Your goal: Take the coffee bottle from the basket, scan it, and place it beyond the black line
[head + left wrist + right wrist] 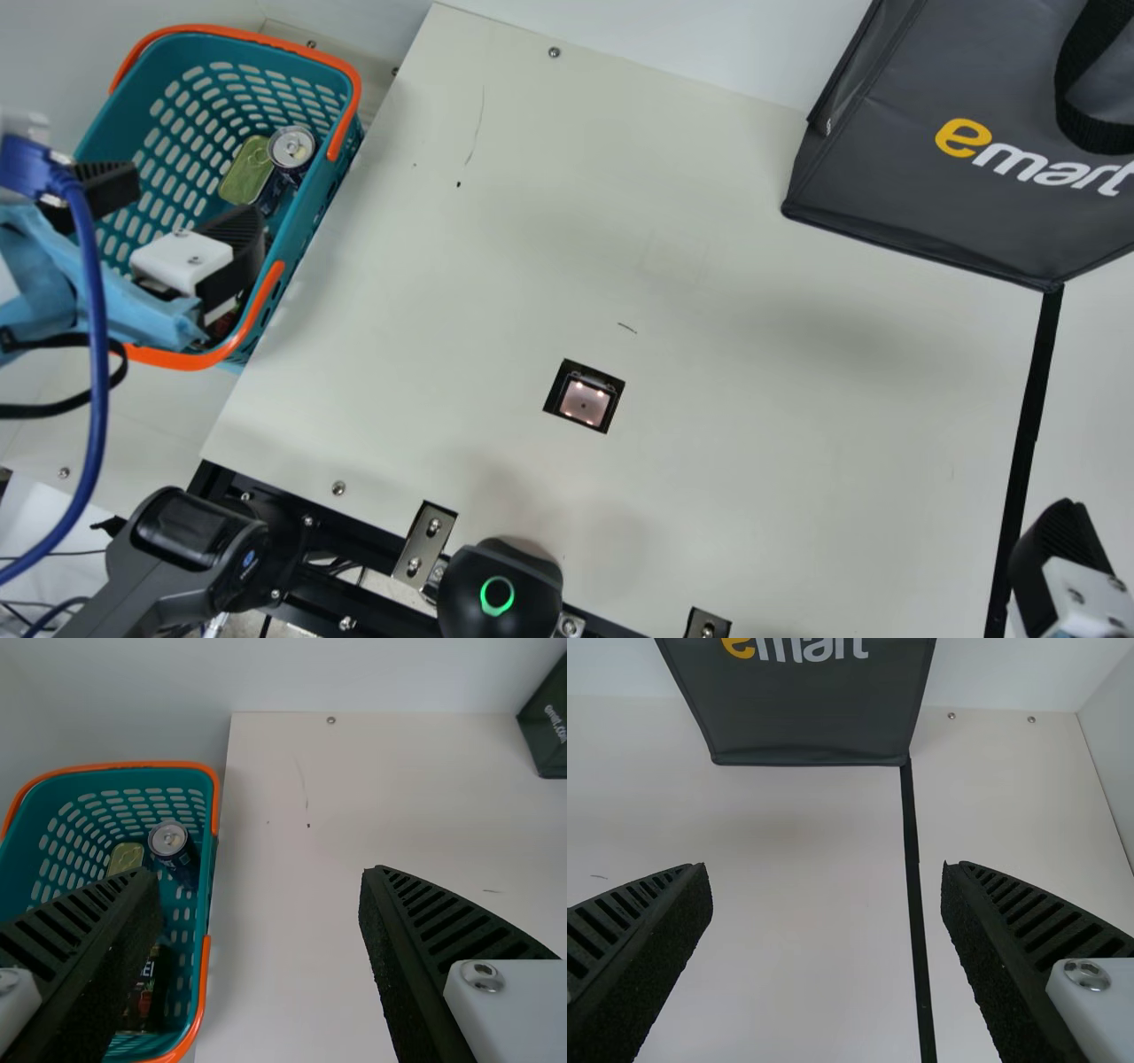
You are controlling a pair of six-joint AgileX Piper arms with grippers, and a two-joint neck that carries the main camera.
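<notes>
Gripper [193,202], left, open near basket [314,204]

Cream table [753,443] — dark bag [886,190] and black line [1030,408] on it, teal basket [314,208] at one side

Left pincer [195,200] black and ribbed, white screwed block [182,260], light-blue wrapping [40,306], blue cable [100,354]

Basket [326,213]: set just beside the table's [753,461] left edge
Can [292,147]: held in the basket, just beside the tin [241,173]
Item, partly hidden [142,992]: held in the basket, before the can
Scanner window [584,403]: set into the table, between basket and line [1032,399]
Bag [886,177]: placed at the back, its near right corner met by the line
</notes>
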